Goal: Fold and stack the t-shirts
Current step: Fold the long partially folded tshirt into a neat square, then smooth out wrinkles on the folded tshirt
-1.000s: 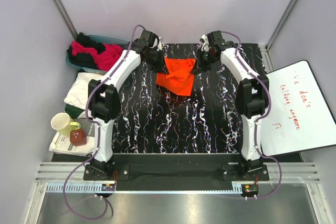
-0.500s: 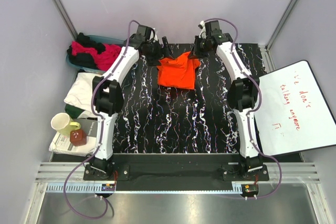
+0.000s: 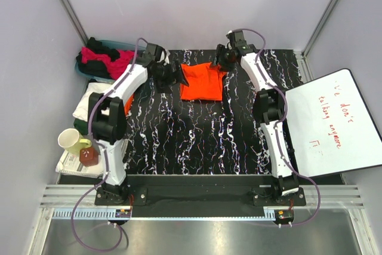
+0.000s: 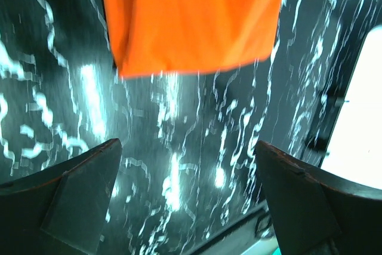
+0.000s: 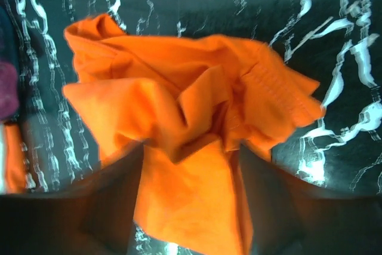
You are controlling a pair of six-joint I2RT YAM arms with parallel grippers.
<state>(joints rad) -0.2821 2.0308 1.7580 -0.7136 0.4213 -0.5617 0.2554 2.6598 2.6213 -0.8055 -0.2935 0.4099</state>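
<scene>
Orange t-shirt (image 3: 202, 82) lay folded right of the basket (image 3: 122, 45); my left gripper (image 4: 188, 147) gaped empty beside it, right gripper (image 3: 221, 65) parted astride its bunched corner, apparently so the fold could settle.

You have the folded orange cloth t-shirt (image 3: 202, 83) lying on the black white-veined table (image 3: 197, 141), toward its far edge. The left gripper (image 3: 178, 77) is just beside the shirt's left edge, and the right gripper (image 3: 222, 64) is at its far right corner. Off the table's left side, the teal plastic basket (image 3: 119, 45) holds the magenta-pink shirt (image 3: 113, 61) and the black shirt (image 3: 95, 46). The white folded shirt (image 3: 94, 97) lies nearer the bases. The white handwritten board (image 3: 334, 117) lies to the right.
</scene>
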